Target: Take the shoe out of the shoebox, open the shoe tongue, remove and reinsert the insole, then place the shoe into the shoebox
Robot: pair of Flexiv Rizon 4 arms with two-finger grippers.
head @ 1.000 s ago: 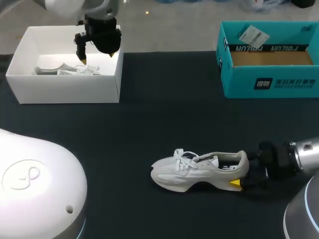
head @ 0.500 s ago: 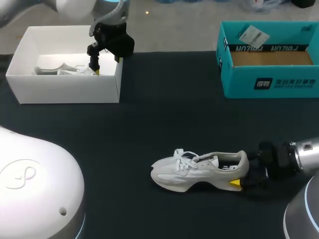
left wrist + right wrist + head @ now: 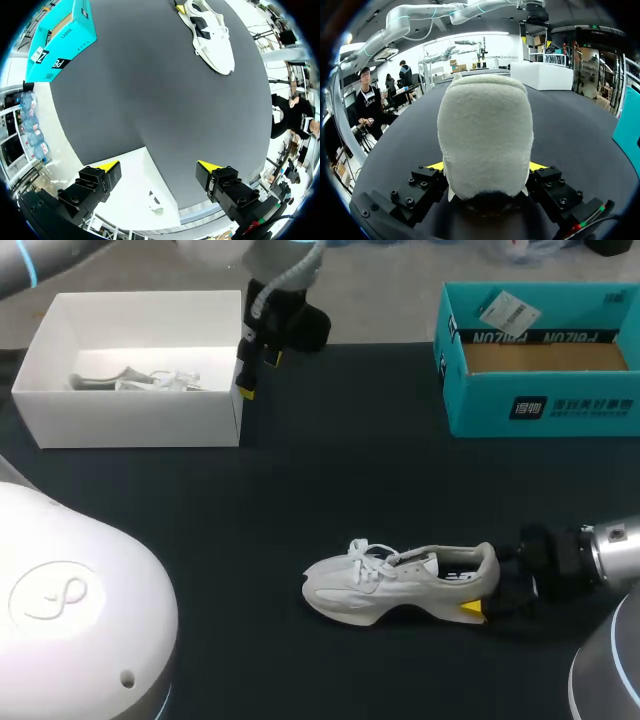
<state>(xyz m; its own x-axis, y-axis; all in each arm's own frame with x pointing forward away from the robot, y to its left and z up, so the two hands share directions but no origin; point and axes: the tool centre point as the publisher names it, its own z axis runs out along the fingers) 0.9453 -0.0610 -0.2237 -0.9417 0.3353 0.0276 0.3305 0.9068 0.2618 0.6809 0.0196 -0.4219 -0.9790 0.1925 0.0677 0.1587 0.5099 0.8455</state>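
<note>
A white shoe (image 3: pixel 390 580) stands upright on the black table, toe to the left. My right gripper (image 3: pixel 482 592) is shut on its heel. In the right wrist view the padded heel (image 3: pixel 485 130) fills the gap between both fingers of the right gripper (image 3: pixel 485 169). My left gripper (image 3: pixel 258 375) hangs open and empty above the right wall of the white box (image 3: pixel 130 422). In the left wrist view the left gripper (image 3: pixel 158 165) stands over that box's corner (image 3: pixel 135 200), with the shoe (image 3: pixel 212 35) far ahead. The teal shoebox (image 3: pixel 540 400) stands open at the back right.
Inside the white box lies a pale item with laces (image 3: pixel 140 380). The teal shoebox (image 3: pixel 60 40) has a brown floor and a paper tag inside. Bare black table (image 3: pixel 330 480) stretches between the two boxes and the shoe.
My left gripper has moved right, from over the inside of the white box to just past its right wall. The right gripper and the shoe have stayed put.
</note>
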